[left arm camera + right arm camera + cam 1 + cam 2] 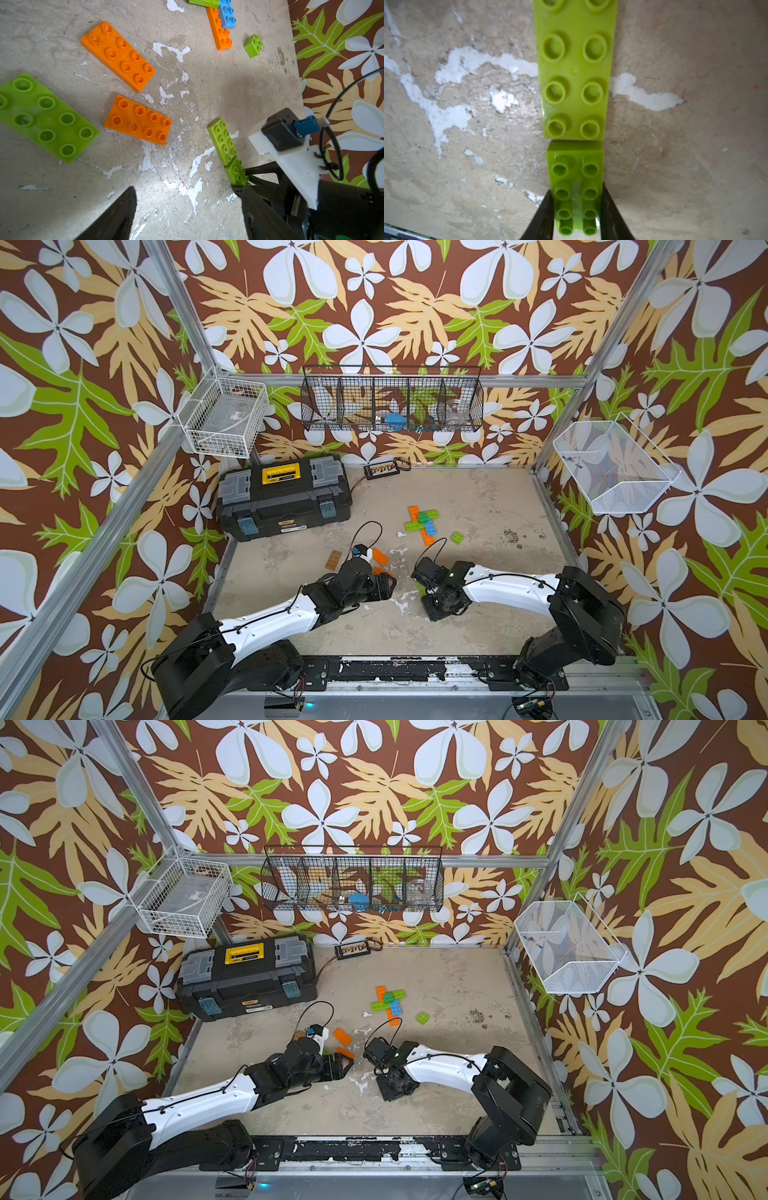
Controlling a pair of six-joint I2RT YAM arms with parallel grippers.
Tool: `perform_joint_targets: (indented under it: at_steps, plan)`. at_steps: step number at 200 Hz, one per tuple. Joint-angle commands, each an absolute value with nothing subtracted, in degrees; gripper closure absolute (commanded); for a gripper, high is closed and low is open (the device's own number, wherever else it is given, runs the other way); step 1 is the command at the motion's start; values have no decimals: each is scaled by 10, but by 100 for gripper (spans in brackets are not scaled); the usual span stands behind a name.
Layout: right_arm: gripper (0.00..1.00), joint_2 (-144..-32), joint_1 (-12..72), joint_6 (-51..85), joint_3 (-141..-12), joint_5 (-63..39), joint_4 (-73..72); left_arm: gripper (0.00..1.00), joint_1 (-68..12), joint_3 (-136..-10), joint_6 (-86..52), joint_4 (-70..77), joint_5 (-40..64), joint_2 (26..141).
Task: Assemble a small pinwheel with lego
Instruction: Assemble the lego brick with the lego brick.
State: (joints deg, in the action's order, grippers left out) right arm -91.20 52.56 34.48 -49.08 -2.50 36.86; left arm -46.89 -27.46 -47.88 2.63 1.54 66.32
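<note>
lime green studded plastic brick sits pinched between the black fingers of the right gripper, which is closed on its long sides. just ahead of that gripper a flat lime green two-by-four plate lies on the worn grey tabletop, end to end with the held brick; whether they touch i cannot tell. left gripper is spread wide over bare tabletop, holding nothing. ahead of it lie a flat orange two-by-four plate, a second orange plate and another lime green plate. farther ahead of both grippers sits a cross-shaped cluster of orange, lime green and blue bricks, with a small lime green square brick just beside it. beyond the left gripper stands a black plastic toolbox with a yellow handle; its labels are too small to read.
</note>
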Motion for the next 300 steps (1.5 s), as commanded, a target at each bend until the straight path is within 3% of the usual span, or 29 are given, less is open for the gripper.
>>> perform_joint_targets:
  at_steps: [1,300]
  plan:
    - [73,-922,526,347,-492,-14,335,20,-469,-272,-476,29,13,661]
    - [71,-931,526,347,-496,21,360,20,-469,-272,-476,30,15,664]
